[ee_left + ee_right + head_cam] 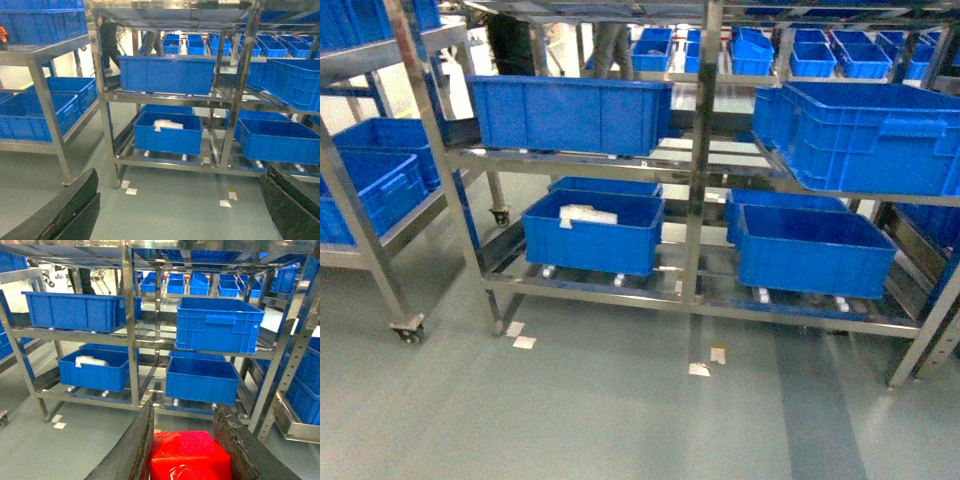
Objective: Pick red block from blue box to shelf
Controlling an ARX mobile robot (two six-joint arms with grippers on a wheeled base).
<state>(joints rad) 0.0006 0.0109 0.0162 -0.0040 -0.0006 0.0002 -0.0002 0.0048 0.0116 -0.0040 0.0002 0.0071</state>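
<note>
The red block fills the bottom of the right wrist view, glossy and clamped between the two dark fingers of my right gripper, which is shut on it. My left gripper is open wide, with only grey floor between its fingers. Straight ahead stands the shelf, a shiny steel rack with square uprights and bar tiers; its uprights also show as the shelf and the shelf in the wrist views. Blue boxes are in view on the shelf. Neither gripper shows in the head view.
Bright blue ribbed crates sit on the rack's tiers; a lower one holds a white bag. A second rack on casters stands at the left. White tape marks lie on the grey floor. Someone's legs show behind.
</note>
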